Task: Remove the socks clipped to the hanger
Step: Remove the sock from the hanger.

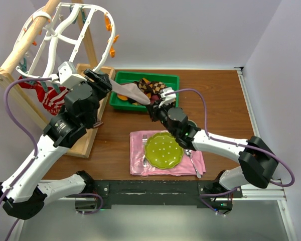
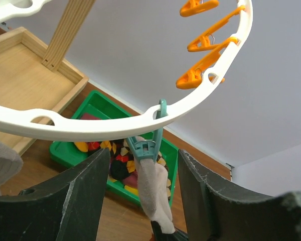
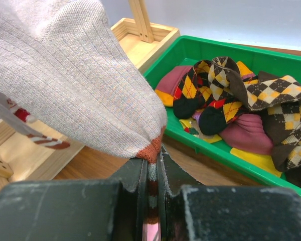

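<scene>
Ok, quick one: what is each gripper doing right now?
Left gripper: open, jaws spread, holding nothing.
Right gripper: closed on the toe end of the grey sock.

Brown wooden table [image 1: 218, 100]. Green plastic tray [image 1: 145, 74], far centre, just right of the rack's base. Wooden rack [image 1: 85, 143] with slanted pole [image 1: 27, 40], left side. Pink cloth napkin [image 1: 138, 164], near centre, bearing a round green plate [image 1: 163, 150]. A fork [image 1: 145, 145] lies left of the plate, a second utensil [image 1: 193, 162] right.
</scene>
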Motion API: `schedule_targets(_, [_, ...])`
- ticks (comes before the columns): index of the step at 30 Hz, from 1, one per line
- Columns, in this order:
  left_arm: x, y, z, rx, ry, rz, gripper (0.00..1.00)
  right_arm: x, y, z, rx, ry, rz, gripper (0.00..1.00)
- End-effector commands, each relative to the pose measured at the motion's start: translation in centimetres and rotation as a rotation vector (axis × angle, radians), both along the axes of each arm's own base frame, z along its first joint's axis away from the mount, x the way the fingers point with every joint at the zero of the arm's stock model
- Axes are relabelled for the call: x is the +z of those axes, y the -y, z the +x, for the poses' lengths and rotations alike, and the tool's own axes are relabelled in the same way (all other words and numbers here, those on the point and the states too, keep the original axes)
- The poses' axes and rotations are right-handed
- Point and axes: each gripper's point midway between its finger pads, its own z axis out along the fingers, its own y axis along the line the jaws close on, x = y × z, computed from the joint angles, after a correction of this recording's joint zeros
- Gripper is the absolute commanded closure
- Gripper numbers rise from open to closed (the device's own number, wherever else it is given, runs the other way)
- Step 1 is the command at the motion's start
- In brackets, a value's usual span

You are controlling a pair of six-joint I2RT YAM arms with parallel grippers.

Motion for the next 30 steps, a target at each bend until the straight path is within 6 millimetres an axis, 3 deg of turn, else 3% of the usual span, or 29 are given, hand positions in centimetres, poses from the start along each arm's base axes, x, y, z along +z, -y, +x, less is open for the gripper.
schedule_targets(1, [2.7, -0.6, 0.2, 0.033, 0.079, -0.06, 0.41, 3.5, 0.5, 0.1, -0.023, 0.068, 0.061, 1.0])
schedule_targets(18, [2.8, -1.2, 1.2, 0.095, 0.105, -0.021, 0.55, 4.3, 0.5, 0.0, -0.019, 0.077, 0.058, 1.0])
schedule_targets(24, [2.7, -1.2, 1.4, 0.095, 0.106, -0.003, 0.73, 4.7, 0.8, 0.0, -0.027, 0.081, 0.062, 1.0])
schedule_targets(28, [2.6, -0.9, 1.5, 0.084, 0.109, -0.004, 1.0, 5.0, 1.1, -0.1, -0.034, 0.087, 0.067, 1.0])
schedule_targets(30, [2.6, -0.8, 1.5, 0.078, 0.109, 0.001, 1.0, 5.1, 1.3, -0.1, -0.042, 0.087, 0.068, 1.0])
